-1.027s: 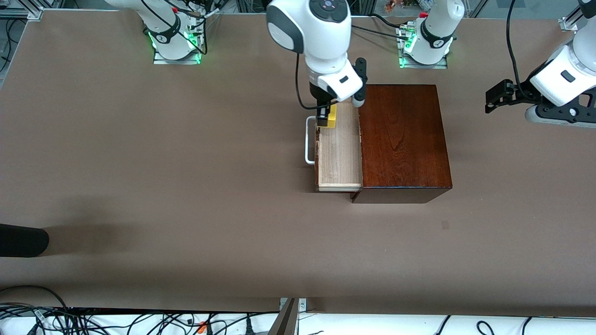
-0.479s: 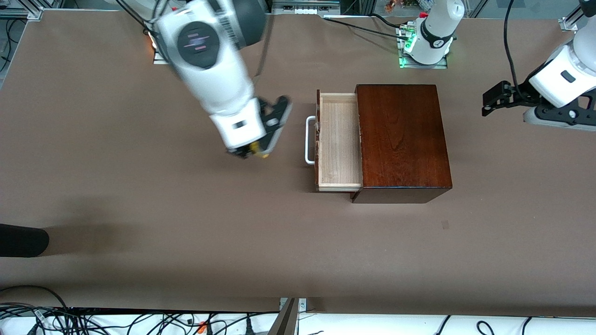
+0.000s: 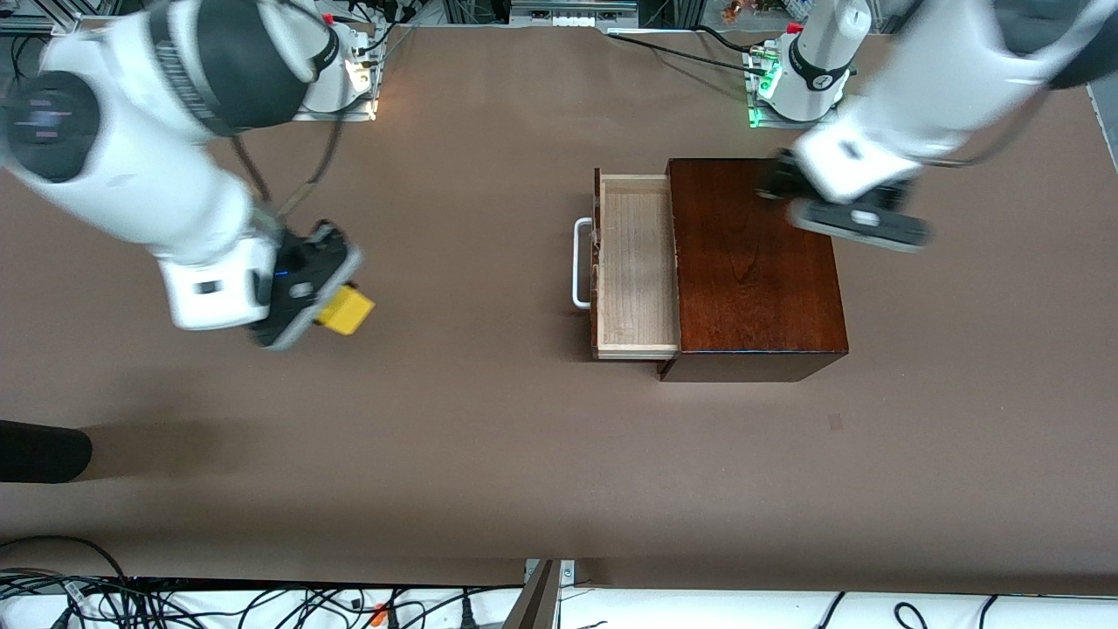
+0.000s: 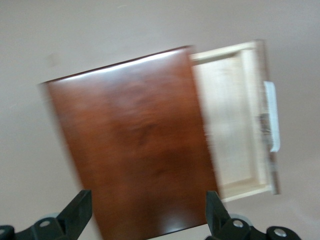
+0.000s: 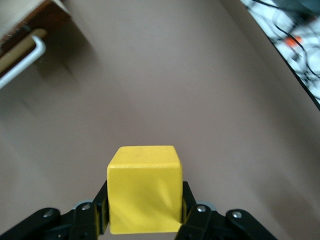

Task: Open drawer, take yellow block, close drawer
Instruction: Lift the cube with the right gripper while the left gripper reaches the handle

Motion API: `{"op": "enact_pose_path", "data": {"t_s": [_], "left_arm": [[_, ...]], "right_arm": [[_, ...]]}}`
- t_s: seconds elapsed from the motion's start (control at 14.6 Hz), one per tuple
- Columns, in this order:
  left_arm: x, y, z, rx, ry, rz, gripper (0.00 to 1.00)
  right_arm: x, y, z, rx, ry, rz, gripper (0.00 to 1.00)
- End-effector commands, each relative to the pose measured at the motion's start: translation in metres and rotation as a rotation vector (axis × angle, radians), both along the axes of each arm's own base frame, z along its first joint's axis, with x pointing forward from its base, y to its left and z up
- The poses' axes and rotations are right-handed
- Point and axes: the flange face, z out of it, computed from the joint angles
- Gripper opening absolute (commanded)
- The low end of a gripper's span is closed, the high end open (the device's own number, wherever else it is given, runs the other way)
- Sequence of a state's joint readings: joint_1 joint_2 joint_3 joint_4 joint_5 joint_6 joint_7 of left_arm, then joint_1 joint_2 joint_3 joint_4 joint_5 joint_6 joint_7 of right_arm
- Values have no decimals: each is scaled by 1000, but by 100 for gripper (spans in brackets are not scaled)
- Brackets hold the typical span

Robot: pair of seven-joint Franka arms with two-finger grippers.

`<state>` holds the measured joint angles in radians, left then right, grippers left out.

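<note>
The drawer (image 3: 636, 266) stands pulled out of the mahogany box (image 3: 753, 262), its pale tray bare inside and its white bar handle (image 3: 580, 264) toward the right arm's end. My right gripper (image 3: 336, 307) is shut on the yellow block (image 3: 345, 310) and holds it above the bare table toward the right arm's end; the block shows at the bottom centre of the right wrist view (image 5: 145, 189). My left gripper (image 3: 773, 186) is open over the box top, its fingers spread wide apart in the left wrist view (image 4: 148, 212), which shows the box (image 4: 135, 145) and the open drawer (image 4: 235, 120) below.
A dark object (image 3: 39, 451) lies at the table's edge at the right arm's end, nearer the camera. Cables (image 3: 262, 607) run along the near edge. The drawer handle shows at the edge of the right wrist view (image 5: 22, 59).
My right gripper has carried the yellow block out of the drawer and away toward the right arm's end. My left arm has swung in from its end to over the box.
</note>
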<state>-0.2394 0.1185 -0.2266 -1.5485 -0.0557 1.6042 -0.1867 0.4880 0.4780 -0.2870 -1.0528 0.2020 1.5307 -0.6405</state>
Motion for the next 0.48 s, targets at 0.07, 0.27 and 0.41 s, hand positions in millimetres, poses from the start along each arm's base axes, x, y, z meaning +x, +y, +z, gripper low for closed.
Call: {"op": "enact_pose_path", "data": {"t_s": [0.07,0.27,0.41], "left_arm": [[-34,-111,-14,5,-98,-175,100],[-57,-192,-55,-27,-86,-310,100],[-74,-242,-79,-30,-75,-430,100]], "right_arm": [[-4,-37,10,-12,38,-57,42],[-4,-59,2,-29,79,-127,41],[-10,-85,-15,-20,125,-234,41]]}}
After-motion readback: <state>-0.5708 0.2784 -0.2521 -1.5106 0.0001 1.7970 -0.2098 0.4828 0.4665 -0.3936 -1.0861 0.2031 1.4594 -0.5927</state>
